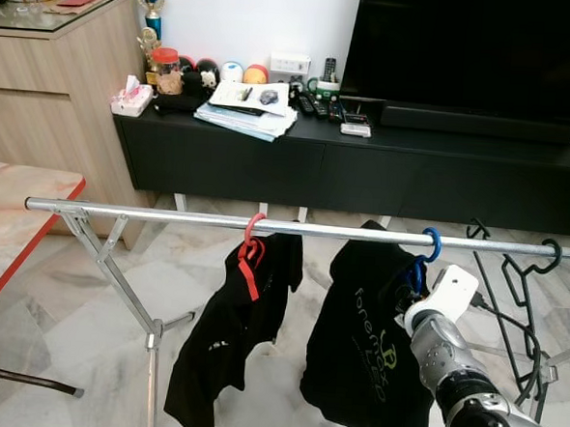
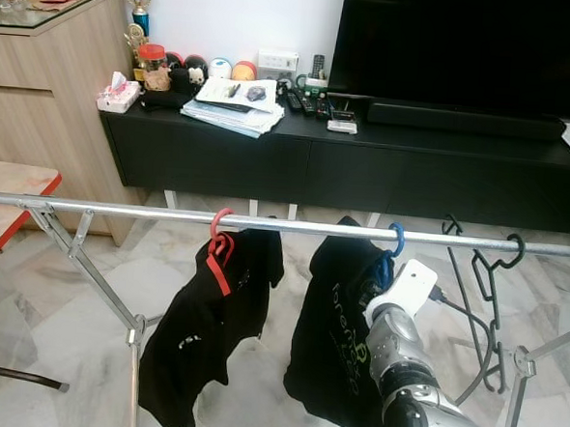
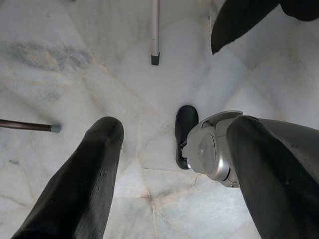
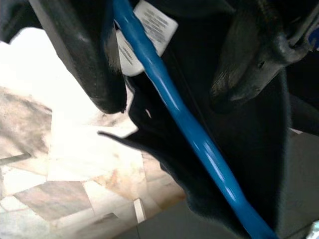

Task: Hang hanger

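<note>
A silver rail (image 1: 169,215) runs across the room. A blue hanger (image 1: 430,244) is hooked on it and carries a black shirt (image 1: 368,354). My right arm (image 1: 442,330) reaches up to just below that hook. In the right wrist view the right gripper (image 4: 167,102) is open, with the blue hanger's bar (image 4: 189,124) passing between its fingers (image 4: 84,55) without touching them. A red hanger (image 1: 252,250) with another black shirt (image 1: 229,336) hangs further left. The left gripper (image 3: 172,129) hangs open over the marble floor.
Empty black hangers (image 1: 522,286) hang at the rail's right end. Behind stands a black TV cabinet (image 1: 365,170) with papers and remotes, and a wooden cabinet (image 1: 41,82) at the left. A red-edged table (image 1: 13,226) is at the near left. The rack's legs (image 1: 125,291) splay below.
</note>
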`<state>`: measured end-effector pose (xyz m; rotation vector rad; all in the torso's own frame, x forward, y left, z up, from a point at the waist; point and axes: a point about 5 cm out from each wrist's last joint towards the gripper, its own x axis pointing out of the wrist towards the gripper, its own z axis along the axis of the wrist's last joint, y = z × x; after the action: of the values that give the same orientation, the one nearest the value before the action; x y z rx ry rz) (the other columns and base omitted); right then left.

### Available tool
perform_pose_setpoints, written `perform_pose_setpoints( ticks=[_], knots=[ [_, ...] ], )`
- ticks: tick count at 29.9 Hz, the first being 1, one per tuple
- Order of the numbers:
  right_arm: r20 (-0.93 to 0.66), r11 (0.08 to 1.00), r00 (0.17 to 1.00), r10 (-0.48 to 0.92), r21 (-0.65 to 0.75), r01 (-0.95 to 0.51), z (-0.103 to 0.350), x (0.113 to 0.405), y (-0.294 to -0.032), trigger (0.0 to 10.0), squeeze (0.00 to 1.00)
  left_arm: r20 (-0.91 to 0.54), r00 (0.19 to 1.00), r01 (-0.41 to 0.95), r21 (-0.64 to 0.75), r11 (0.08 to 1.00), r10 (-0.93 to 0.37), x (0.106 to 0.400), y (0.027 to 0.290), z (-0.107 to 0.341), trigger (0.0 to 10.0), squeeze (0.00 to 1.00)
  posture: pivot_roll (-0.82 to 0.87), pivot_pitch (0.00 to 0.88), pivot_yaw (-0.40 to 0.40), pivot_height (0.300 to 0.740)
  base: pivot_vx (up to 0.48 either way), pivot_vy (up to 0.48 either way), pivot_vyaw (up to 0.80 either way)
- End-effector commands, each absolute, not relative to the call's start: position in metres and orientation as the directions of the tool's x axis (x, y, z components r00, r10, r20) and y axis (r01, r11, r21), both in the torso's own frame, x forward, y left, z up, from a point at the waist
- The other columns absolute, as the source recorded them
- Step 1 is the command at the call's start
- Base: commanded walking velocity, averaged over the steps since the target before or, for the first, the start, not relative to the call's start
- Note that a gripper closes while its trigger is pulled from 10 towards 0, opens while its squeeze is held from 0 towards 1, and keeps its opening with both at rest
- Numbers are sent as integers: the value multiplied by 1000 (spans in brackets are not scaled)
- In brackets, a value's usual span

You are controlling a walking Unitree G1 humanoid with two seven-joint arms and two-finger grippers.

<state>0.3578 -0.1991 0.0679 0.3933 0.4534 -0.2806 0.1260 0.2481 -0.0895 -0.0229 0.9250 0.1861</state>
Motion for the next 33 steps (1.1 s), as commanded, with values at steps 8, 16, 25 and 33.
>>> perform_pose_setpoints(
  ticks=[8, 16, 25, 33],
  knots=[
    [-482, 902, 859, -172, 275, 334, 68, 357, -203, 10000, 0, -814, 560, -173, 67, 983, 154, 116, 252, -92, 10000, 0, 204, 66, -6, 740, 0, 0, 0],
    [-431, 930, 891, -144, 250, 271, 83, 368, -195, 10000, 0, -821, 544, -178, 85, 980, 170, 105, 260, -92, 10000, 0, 222, 83, 13, 740, 0, 0, 0],
    [-419, 954, 895, -151, 174, 242, 88, 371, -196, 10000, 0, -837, 516, -178, 103, 979, 182, 83, 270, -94, 10000, 0, 239, 129, 45, 740, 0, 0, 0],
    [-421, 943, 887, -190, 174, 285, 88, 369, -206, 10000, 0, -845, 506, -173, 101, 980, 177, 70, 272, -94, 10000, 0, 254, 152, 54, 740, 0, 0, 0]
  ],
)
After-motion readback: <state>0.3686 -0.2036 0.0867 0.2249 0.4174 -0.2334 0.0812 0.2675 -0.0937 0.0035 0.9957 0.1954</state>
